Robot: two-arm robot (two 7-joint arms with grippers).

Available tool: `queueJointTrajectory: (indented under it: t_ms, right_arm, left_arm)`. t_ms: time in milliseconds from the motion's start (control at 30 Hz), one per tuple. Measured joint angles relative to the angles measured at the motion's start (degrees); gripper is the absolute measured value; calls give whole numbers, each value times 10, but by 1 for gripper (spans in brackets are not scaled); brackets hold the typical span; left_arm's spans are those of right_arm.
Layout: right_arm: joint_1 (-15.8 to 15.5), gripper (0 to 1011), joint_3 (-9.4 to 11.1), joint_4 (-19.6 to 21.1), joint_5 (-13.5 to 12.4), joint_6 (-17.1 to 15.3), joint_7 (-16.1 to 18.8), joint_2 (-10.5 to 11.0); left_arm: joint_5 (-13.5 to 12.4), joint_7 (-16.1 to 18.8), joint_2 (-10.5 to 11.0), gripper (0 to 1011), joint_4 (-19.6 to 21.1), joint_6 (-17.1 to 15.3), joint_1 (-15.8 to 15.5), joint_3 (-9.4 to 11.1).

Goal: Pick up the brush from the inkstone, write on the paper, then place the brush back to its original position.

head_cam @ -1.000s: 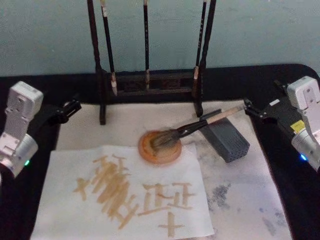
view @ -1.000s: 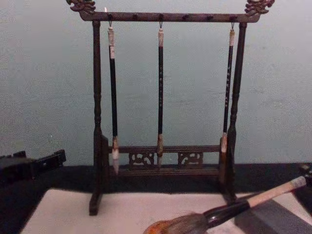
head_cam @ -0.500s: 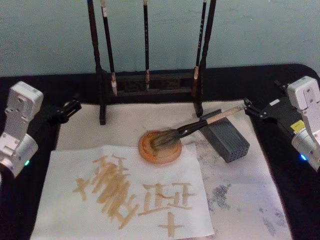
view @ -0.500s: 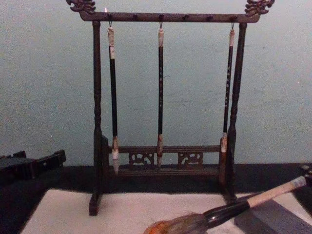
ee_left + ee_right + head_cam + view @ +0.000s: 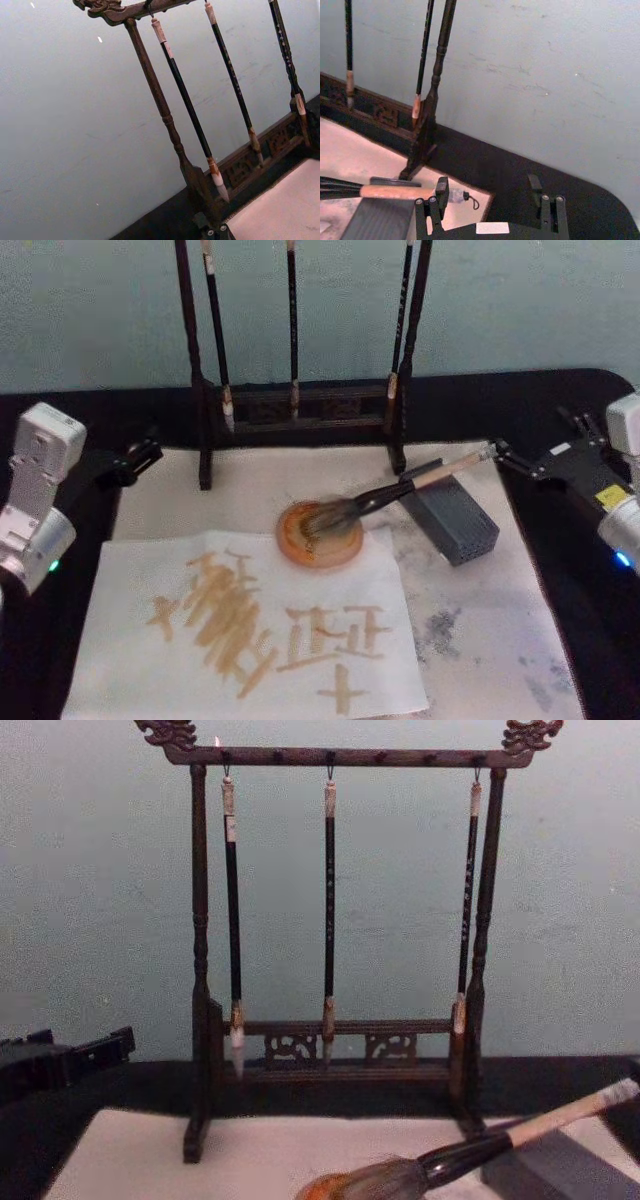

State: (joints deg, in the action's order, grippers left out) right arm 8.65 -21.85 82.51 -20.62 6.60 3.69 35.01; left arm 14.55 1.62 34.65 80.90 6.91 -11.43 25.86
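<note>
The brush (image 5: 400, 490) lies at a slant, its bushy bristles on the round orange-brown inkstone (image 5: 305, 550) and its pale handle propped over a grey block (image 5: 455, 520). The chest view has the brush (image 5: 480, 1148) low at the right. The paper (image 5: 130, 570) lies in front of the inkstone and carries several ochre strokes. My right gripper (image 5: 530, 435) is open, just right of the handle's end cap and not touching it. In the right wrist view the right gripper (image 5: 490, 202) stands open with the brush handle (image 5: 395, 191) beside one finger. My left gripper (image 5: 135, 458) hovers at the mat's left edge.
A dark wooden brush rack (image 5: 300, 405) with three thin black-handled brushes stands behind the inkstone. An off-white mat (image 5: 500, 630) with grey ink stains covers the black table. The rack (image 5: 340, 1060) also rises across the chest view.
My right gripper has drawn back to the right, away from the handle's end. The brush stays on the inkstone and block. My left arm has hardly moved.
</note>
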Motion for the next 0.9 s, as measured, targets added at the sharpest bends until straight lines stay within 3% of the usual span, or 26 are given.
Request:
queueJointTrajectory:
  t_ms: [133, 467, 767, 900]
  right_arm:
    - [-15, 1001, 14, 13, -19, 0, 14, 5]
    - [-69, 1001, 64, 52, -105, -13, 66, 9]
    - [-89, 1001, 108, 49, -227, -60, 148, -16]
    - [-89, 1001, 118, 41, -268, -87, 172, -27]
  left_arm:
    - [0, 0, 0, 1002, 0, 0, 0, 0]
    - [0, 0, 0, 1002, 0, 0, 0, 0]
    - [0, 0, 0, 1000, 0, 0, 0, 0]
    - [0, 0, 0, 1002, 0, 0, 0, 0]
